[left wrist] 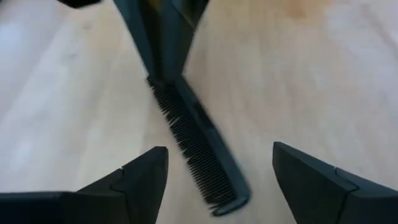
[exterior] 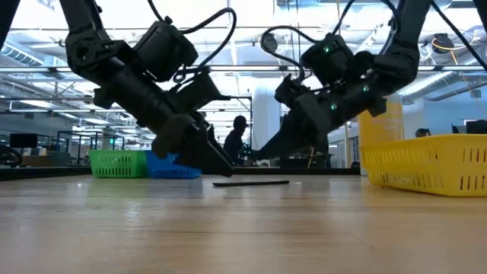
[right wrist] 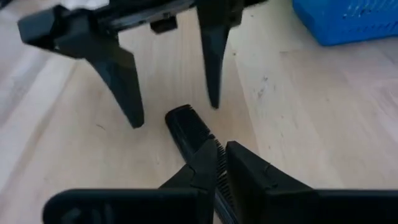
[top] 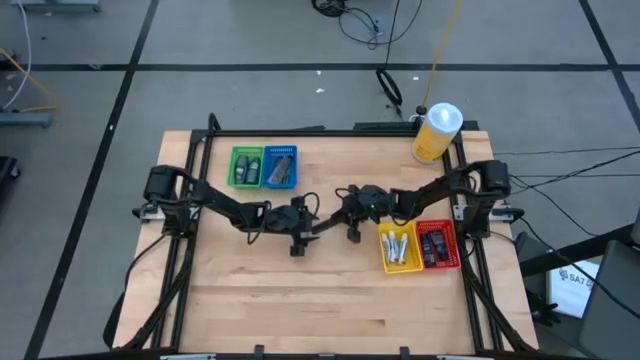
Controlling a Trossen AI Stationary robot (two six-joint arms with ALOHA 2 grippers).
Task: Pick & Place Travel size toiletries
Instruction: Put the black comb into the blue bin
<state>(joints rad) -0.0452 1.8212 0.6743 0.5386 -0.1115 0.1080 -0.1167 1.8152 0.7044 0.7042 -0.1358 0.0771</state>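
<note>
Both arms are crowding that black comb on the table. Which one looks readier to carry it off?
The left one, probably. The right gripper is shut in the air above one end of the comb, while the left gripper is open around its other end, gripping nothing.

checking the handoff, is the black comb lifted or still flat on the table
Flat on the table. The low view shows the comb lying on the wood; the right pincer is shut in the air above one end, the left pincer open around the other.
</note>
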